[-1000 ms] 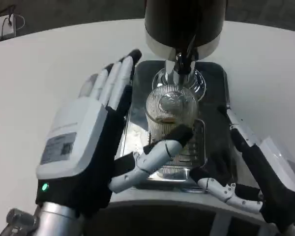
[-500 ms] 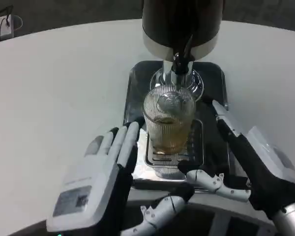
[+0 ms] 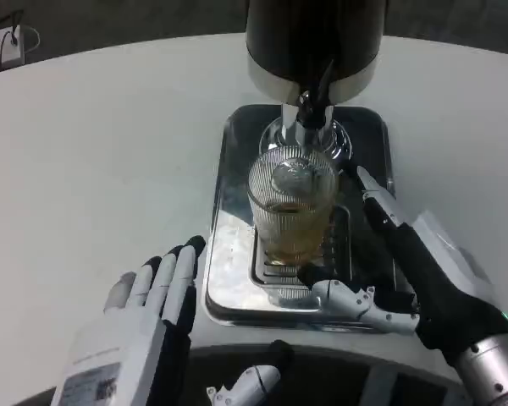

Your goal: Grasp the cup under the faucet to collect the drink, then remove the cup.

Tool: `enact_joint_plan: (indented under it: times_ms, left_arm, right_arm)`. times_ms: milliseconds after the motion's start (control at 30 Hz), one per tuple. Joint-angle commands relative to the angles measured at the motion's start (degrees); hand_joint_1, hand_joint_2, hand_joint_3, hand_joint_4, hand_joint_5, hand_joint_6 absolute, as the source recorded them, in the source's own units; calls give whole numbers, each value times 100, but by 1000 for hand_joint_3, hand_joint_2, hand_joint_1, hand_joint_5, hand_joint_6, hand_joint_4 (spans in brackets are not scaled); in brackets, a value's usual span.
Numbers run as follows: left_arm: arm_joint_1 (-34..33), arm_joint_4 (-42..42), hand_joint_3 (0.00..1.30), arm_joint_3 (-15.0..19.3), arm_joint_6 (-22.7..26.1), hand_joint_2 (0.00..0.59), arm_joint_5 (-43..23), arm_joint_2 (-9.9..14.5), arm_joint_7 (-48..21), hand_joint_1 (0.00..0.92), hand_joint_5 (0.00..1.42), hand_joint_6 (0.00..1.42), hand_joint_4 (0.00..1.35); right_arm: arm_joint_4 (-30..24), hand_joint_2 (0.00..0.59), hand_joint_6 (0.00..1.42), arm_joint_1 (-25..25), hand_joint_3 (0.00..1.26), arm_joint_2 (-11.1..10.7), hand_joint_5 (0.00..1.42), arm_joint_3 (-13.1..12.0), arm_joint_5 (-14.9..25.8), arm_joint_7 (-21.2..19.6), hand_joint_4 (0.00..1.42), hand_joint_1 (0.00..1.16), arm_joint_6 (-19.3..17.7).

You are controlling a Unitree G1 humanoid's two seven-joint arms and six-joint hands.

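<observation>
**Part-filled cup, and no grip on it yet**

The ribbed glass cup [image 3: 292, 207] stands on the grille of the metal drip tray [image 3: 223, 279], directly under the faucet [image 3: 311, 118] of the dark dispenser [image 3: 313, 42], near the middle of the table's near edge. Amber drink fills its lower part.

The right hand [image 3: 406, 271] lies over the tray's right edge, fingers [image 3: 377, 203] spread apart, holding nothing; the thumb reaches toward the cup's base and may be touching it, though that is hard to tell. The left hand [image 3: 144, 330] hovers at the table's near edge, left of the tray, fingers straight and apart, empty.

Risks, as I judge them: a thumb pushing low before the fingers close could slide or tip the cup and spill. Ribbed glass may slip in a loose hold. Lifting straight up would knock the rim against the faucet. If the faucet is dripping, pulling away leaves drink on the tray.
</observation>
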Motion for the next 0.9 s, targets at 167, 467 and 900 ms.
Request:
enact_joint_plan:
  times_ms: [167, 467, 900]
  left_arm:
    - [170, 127, 0, 194, -81, 173, -59, 19, 103, 0, 0, 0, 0]
    - [269, 32, 0, 321, -101, 173, -124, 21, 30, 0, 0, 0, 0]
    - [445, -153, 0, 505, -91, 173, -256, 28, -70, 0, 0, 0, 0]
  right_arm:
    - [400, 267, 142, -324, 0, 139, 4, 123, -23, -128, 0, 503, 33]
    - [725, 246, 143, -581, 0, 251, 14, 216, -85, -335, 0, 531, -32]
    - [1155, 237, 158, -944, 0, 458, 17, 281, -57, -481, 0, 550, 55]
